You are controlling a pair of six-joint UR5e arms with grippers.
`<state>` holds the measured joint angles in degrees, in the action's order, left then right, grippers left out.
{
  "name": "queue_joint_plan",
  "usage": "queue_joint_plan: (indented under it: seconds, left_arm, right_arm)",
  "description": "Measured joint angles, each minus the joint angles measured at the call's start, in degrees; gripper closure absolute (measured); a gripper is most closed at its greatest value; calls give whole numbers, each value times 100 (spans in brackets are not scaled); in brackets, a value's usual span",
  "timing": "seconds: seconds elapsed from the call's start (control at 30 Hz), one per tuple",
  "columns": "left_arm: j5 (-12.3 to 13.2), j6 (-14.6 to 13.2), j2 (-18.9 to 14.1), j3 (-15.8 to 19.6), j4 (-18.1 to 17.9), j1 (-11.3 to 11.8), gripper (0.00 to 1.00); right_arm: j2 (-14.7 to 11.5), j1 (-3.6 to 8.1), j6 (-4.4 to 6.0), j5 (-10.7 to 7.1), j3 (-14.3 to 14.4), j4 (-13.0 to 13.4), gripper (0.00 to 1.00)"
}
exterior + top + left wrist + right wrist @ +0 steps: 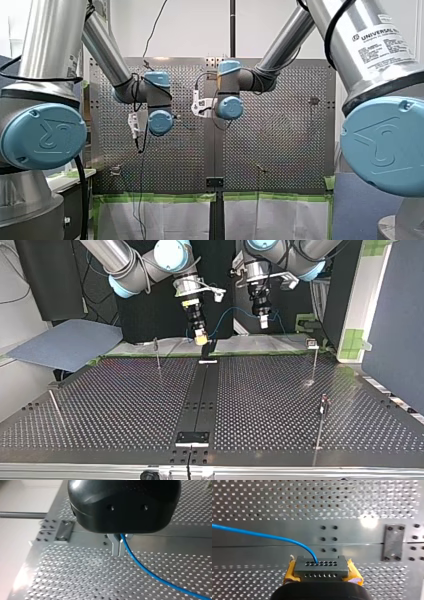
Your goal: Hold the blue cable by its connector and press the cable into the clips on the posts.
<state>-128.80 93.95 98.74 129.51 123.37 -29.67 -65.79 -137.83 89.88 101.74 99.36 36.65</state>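
Nearest me, a post stands by the table's near corner at the top view's right. Over the far edge, my right gripper clamps the connector between yellow pads; my left gripper pinches the blue cable.

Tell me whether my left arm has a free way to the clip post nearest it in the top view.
Probably yes: my left gripper, shut on the blue cable, hangs in the open, and nothing stands between it and that post.
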Motion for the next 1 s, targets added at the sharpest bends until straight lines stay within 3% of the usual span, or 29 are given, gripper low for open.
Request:
queue_joint_plan:
  seconds: [0.13, 0.37, 0.57, 0.77, 1.0]
  left_arm:
    - [0, 86, -202, -39, 203, 62, 100]
    - [42, 115, -581, -48, 582, 211, 100]
    - [161, 130, -909, -55, 909, 322, 100]
    - [227, 157, -1240, -68, 1247, 380, 100]
    - [403, 415, -1347, -327, 1610, 609, 100]
  right_arm:
    - [-204, 22, 4, -29, -41, -204, 100]
    - [-531, 103, 5, -86, -381, -602, 100]
    - [-569, 141, 5, -96, -717, -864, 100]
    - [-571, 145, 6, -198, -859, -902, 100]
    - [-570, 141, 9, -250, -1103, -995, 100]
